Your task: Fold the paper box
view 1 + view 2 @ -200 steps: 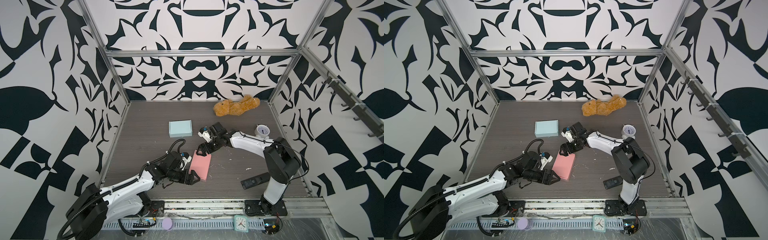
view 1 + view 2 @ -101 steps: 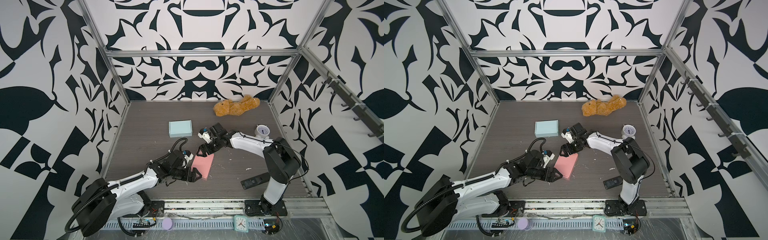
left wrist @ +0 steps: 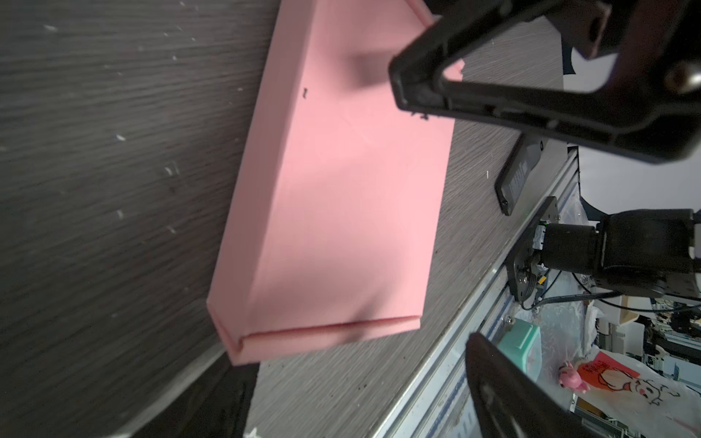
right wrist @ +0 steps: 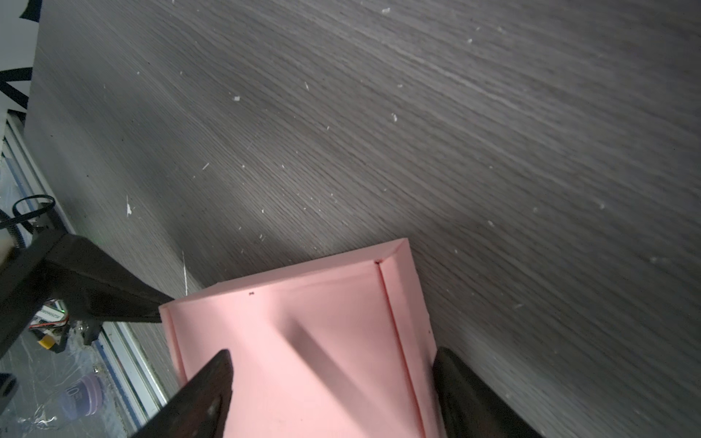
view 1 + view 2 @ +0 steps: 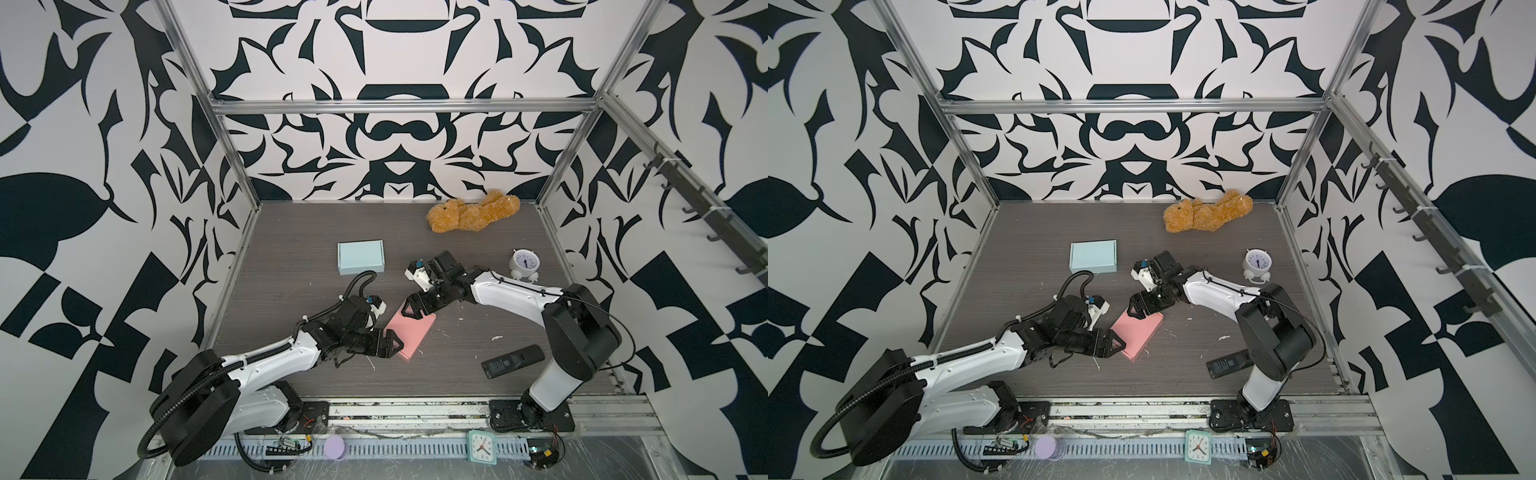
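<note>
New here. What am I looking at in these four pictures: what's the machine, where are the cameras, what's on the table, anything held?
Two white robot arms are mounted at the near edge of a grey table, inside a patterned enclosure. Two pictures come from a camera pair overhead and show nearly the same scene; the other two come from a camera on each arm's wrist. A pink paper box lies flat mid-table. The left end effector sits at its near corner, the right end effector over its far end; both are spread wide, and the right one grips the box. Also on the table: a light blue box, a teddy bear, a white alarm clock and a black remote.
</note>
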Action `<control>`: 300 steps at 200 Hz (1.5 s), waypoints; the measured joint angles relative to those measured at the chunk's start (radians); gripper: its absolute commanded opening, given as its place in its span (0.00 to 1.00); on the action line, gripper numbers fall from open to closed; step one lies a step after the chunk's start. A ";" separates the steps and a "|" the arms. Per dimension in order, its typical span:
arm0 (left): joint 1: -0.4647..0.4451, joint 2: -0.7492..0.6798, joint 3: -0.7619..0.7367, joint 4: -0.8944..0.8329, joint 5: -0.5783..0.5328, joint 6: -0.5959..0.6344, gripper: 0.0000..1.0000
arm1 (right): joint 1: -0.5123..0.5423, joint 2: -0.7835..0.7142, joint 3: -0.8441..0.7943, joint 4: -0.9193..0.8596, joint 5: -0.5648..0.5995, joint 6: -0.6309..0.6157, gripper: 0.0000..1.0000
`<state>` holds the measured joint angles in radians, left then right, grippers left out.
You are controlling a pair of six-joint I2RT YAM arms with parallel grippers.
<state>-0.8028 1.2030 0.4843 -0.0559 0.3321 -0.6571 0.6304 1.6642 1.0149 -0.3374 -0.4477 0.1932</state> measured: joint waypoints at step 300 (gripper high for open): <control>0.189 0.235 0.198 0.070 0.073 0.053 0.82 | -0.074 -0.174 -0.185 0.058 0.013 0.072 0.84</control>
<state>-0.6140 1.4376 0.6827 0.0143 0.4049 -0.6041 0.5564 1.4906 0.8303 -0.2794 -0.4351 0.2653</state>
